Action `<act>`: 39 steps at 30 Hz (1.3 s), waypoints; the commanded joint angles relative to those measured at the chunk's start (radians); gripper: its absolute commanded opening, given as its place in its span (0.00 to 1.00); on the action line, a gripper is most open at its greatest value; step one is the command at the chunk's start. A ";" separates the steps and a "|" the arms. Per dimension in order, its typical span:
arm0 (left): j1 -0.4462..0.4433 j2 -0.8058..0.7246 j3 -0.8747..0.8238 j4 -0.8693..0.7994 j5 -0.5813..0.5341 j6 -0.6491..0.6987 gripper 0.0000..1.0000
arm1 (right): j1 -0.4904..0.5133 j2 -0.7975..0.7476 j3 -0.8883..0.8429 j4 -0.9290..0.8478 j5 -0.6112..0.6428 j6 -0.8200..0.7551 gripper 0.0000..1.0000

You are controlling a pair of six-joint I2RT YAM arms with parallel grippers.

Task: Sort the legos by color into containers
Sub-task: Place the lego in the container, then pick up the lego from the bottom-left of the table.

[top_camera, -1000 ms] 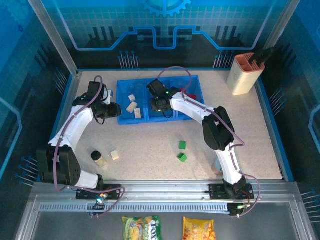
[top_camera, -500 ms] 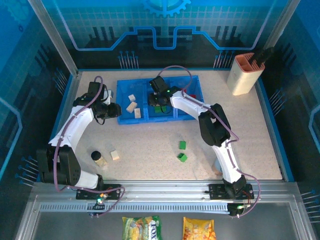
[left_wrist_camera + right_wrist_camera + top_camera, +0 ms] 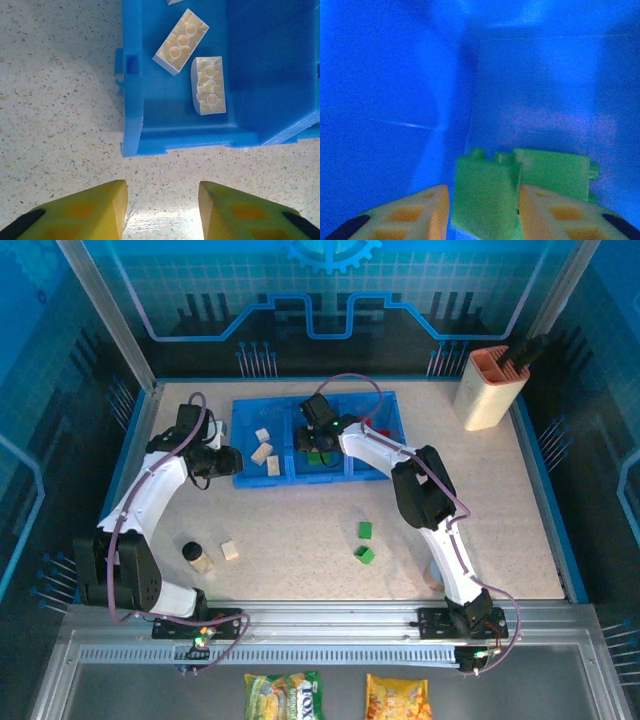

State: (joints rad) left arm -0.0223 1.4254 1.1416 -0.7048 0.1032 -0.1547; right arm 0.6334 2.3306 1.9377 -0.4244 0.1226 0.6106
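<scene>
Two snack packets' (image 3: pixel 284 695) lettering blurs; green lego (image 3: pixel 482 197) between right fingers (image 3: pixel 417 215).

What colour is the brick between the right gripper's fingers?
Green brick, clearest in right wrist view.

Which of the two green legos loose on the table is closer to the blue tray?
The far green lego; the near green lego lies closer to the arm bases.
</scene>
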 commanded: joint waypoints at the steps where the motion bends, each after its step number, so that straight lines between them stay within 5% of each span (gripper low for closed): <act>1: 0.012 -0.017 -0.011 0.004 0.011 0.006 0.43 | -0.002 0.001 0.019 0.033 -0.011 0.007 0.44; 22: -0.015 -0.011 0.009 -0.100 -0.024 -0.047 0.43 | 0.009 -0.234 -0.161 0.018 -0.005 -0.013 0.43; 39: -0.146 -0.100 -0.249 -0.157 -0.172 -0.336 0.46 | 0.026 -0.439 -0.362 0.026 -0.011 -0.021 0.43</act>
State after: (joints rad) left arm -0.1452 1.3464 0.9253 -0.8192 -0.0227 -0.4004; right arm 0.6491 1.9415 1.5959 -0.4084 0.1192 0.6014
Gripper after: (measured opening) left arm 0.459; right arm 0.433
